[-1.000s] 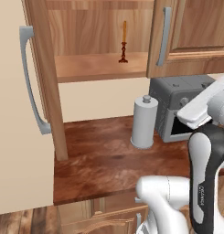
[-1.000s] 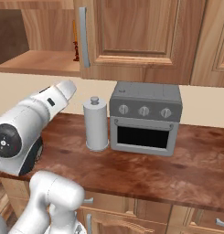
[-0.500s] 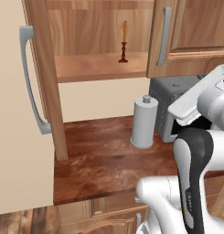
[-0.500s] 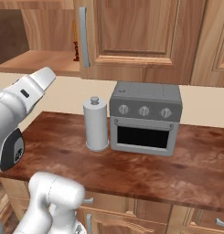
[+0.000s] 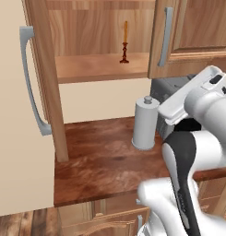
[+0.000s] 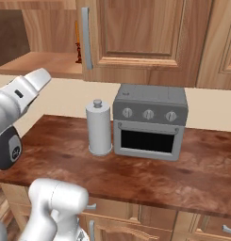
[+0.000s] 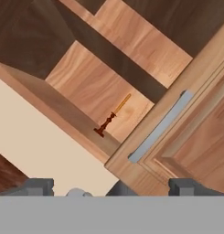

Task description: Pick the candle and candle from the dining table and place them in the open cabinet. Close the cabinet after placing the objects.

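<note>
On the bottom board of the open medium-brown wooden wall cabinet (image 5: 100,67) stands the thin orange taper candle on its dark red holder (image 5: 125,43), upright, near the closed panelled neighbour door with its grey bar handle (image 5: 166,36). Below, on the reddish wood counter (image 6: 192,174), a white paper-towel roll (image 6: 99,128) stands just beside the grey toaster oven (image 6: 150,121). At the hand view's bottom edge the gripper (image 7: 111,188) shows two dark tips well apart, nothing between them
</note>
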{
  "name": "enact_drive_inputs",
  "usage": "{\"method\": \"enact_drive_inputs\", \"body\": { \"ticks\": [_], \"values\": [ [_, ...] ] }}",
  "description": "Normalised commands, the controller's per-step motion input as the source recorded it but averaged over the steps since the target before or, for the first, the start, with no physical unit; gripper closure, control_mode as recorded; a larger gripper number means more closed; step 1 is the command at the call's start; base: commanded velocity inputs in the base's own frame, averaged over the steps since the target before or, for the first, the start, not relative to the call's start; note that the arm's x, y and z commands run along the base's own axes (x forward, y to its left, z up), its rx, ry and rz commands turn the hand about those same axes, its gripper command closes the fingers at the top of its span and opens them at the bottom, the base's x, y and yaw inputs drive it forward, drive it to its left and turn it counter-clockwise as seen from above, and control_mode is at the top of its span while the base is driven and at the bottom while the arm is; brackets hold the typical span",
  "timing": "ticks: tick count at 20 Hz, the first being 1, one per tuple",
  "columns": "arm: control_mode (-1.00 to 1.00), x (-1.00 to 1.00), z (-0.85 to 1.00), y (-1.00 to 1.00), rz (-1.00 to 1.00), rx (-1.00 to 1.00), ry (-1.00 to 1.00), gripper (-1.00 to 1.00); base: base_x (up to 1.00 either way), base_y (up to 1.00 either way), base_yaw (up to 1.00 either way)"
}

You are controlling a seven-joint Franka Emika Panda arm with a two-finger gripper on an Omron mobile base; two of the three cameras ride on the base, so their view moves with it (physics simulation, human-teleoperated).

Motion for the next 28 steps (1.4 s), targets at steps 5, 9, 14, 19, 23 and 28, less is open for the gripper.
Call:
{"method": "enact_drive_inputs", "body": {
  "ticks": [5, 9, 14, 19, 23, 28],
  "values": [
    [-1.0, 0.61, -0.34, 0.02, -0.12, 0.0, -0.15, -1.0, 0.0, 0.0, 0.0],
    [-1.0, 0.23, -0.3, 0.43, -0.2, -0.02, -0.23, -1.0, 0.0, 0.0, 0.0],
    [-1.0, 0.0, -0.17, 0.5, -0.18, -0.04, -0.12, -1.0, 0.0, 0.0, 0.0],
    [-1.0, 0.05, -0.17, 0.01, 0.0, -0.01, -0.05, -1.0, 0.0, 0.0, 0.0],
    [-1.0, 0.08, -0.33, 0.0, 0.0, 0.0, -0.22, -1.0, 0.0, 0.0, 0.0],
    [-1.0, 0.0, -0.13, 0.0, 0.0, -0.01, -0.07, -1.0, 0.0, 0.0, 0.0]
  ]
}}
